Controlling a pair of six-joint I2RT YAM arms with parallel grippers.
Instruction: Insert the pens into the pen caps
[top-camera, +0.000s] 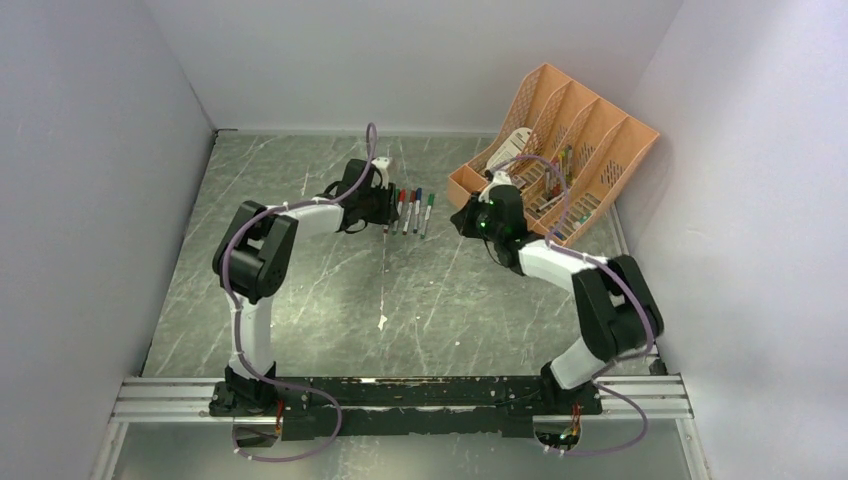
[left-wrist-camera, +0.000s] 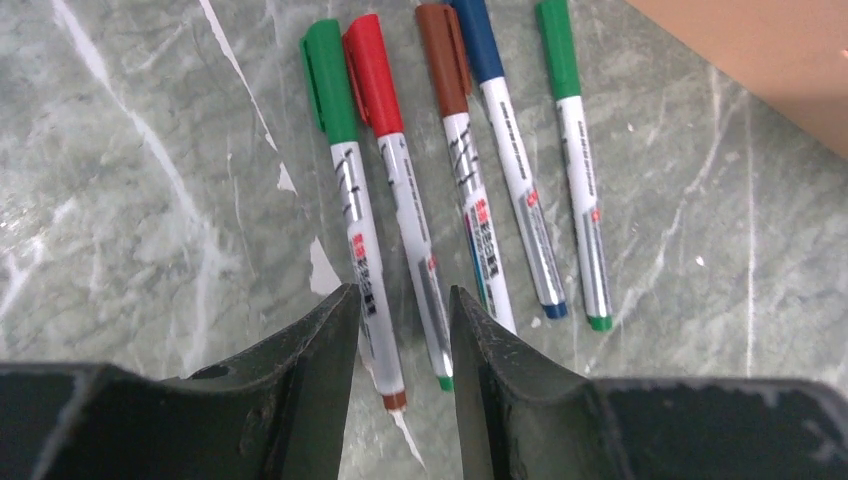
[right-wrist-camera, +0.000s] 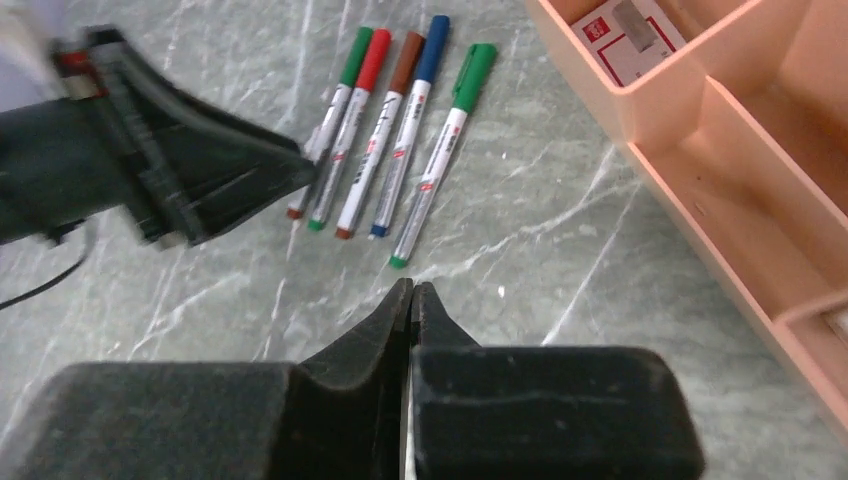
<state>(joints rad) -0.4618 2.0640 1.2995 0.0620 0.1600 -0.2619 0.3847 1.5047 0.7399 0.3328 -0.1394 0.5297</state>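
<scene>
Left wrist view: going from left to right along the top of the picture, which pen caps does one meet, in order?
first green cap → red cap → brown cap → blue cap → second green cap

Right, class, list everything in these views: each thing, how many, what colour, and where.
pens: five, whitish barrels, side by side on the table
pen caps: five, green, red, brown, blue, green, on the pens' far ends
organiser: one, orange, far right, oddments inside
table: one, grey-green marble
walls: three, pale grey, around the table
left claw: one, black, open, tips at the pens' near ends
right claw: one, black, shut, empty, right of the pens
</scene>
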